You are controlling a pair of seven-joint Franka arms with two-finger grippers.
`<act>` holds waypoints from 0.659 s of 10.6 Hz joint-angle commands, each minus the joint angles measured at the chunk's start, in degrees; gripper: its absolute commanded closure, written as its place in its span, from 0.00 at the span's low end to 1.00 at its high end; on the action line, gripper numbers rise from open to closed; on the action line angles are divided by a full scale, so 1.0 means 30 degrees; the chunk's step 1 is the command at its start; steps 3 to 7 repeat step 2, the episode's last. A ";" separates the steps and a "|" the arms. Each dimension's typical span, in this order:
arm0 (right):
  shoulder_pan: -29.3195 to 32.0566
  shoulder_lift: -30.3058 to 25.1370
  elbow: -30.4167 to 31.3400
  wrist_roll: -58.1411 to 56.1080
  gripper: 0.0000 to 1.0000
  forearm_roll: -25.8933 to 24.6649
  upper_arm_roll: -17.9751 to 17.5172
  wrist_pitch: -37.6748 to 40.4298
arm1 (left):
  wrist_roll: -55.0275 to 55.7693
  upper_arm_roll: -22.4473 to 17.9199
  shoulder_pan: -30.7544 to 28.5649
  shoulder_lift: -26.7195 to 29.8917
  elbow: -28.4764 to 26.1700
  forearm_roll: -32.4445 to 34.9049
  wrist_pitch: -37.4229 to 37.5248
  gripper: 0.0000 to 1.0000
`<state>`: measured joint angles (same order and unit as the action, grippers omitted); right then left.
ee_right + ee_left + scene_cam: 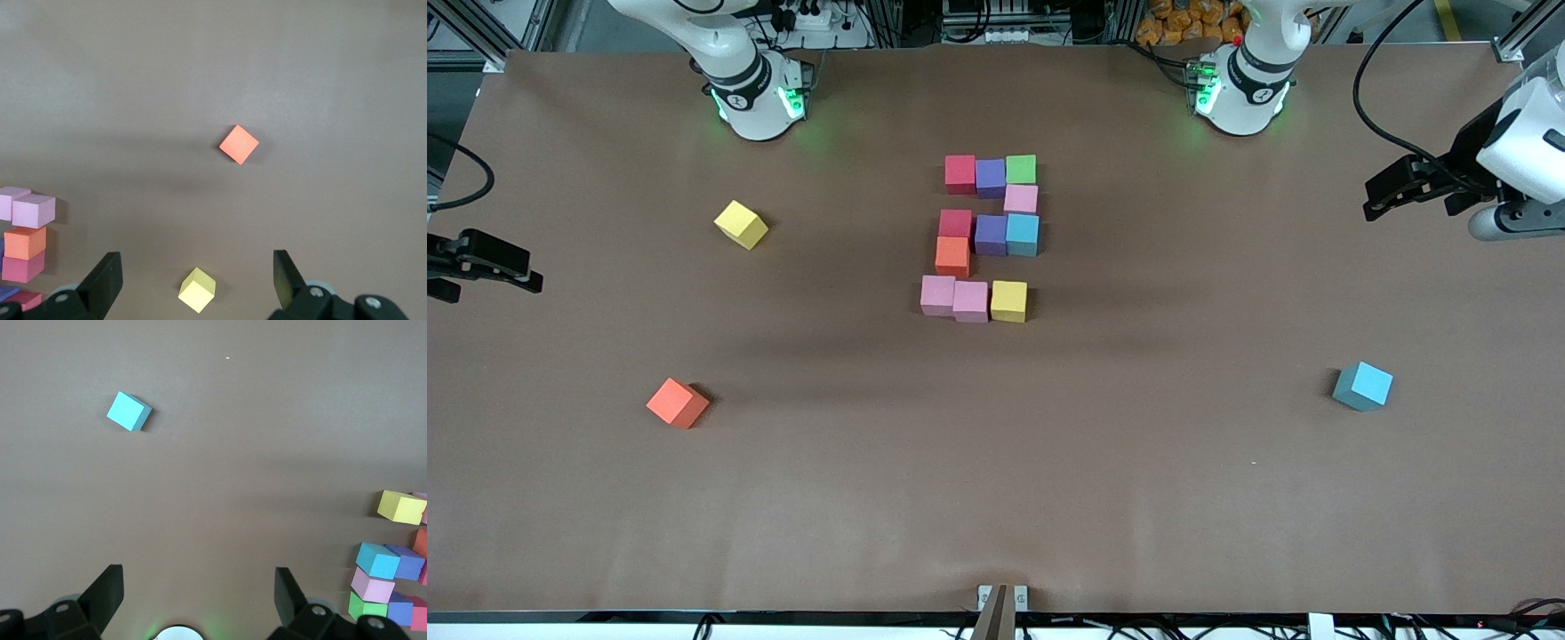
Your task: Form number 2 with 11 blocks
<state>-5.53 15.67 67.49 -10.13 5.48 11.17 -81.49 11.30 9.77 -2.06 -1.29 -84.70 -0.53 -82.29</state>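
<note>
Eleven matte foam cubes form the blocky number 2 point(985, 238) at mid-table — its long axis runs from the robots' bases toward the front camera, top row nearest the bases. The left gripper point(1392, 197) and right gripper point(489, 267) wait at the table's ends, well apart from it, jaws apart and empty — neither clearly nearer.

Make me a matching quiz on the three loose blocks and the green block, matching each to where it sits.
Things:
1. loose yellow block
2. loose orange block
3. loose blue block
4. green block

Places:
A. alone toward the left arm's end of the table
B. corner of the number 2's row nearest the robots
C. toward the right arm's end, nearest the front camera
D. toward the right arm's end, level with the number 2's middle row

Pairs: 1-D, 2-C, 3-A, 4-B
</note>
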 commanded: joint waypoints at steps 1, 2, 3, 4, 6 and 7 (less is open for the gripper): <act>0.0027 -0.0125 -0.0086 0.0302 0.00 -0.0099 -0.0060 0.0211 | -0.0428 -0.0268 0.0363 -0.0125 0.0312 0.0529 -0.0165 0.00; 0.0027 -0.0125 -0.0057 0.0302 0.00 -0.0099 -0.0060 0.0211 | -0.0428 -0.0268 0.0363 -0.0183 0.0312 0.0587 -0.0285 0.00; 0.0027 -0.0125 -0.0057 0.0302 0.00 -0.0099 -0.0060 0.0211 | -0.0428 -0.0268 0.0363 -0.0183 0.0312 0.0587 -0.0285 0.00; 0.0027 -0.0125 -0.0057 0.0302 0.00 -0.0099 -0.0060 0.0211 | -0.0428 -0.0268 0.0363 -0.0183 0.0312 0.0587 -0.0285 0.00; 0.0027 -0.0125 -0.0057 0.0302 0.00 -0.0099 -0.0060 0.0211 | -0.0428 -0.0268 0.0363 -0.0183 0.0312 0.0587 -0.0285 0.00; 0.0027 -0.0125 -0.0057 0.0302 0.00 -0.0099 -0.0060 0.0211 | -0.0428 -0.0268 0.0363 -0.0183 0.0312 0.0587 -0.0285 0.00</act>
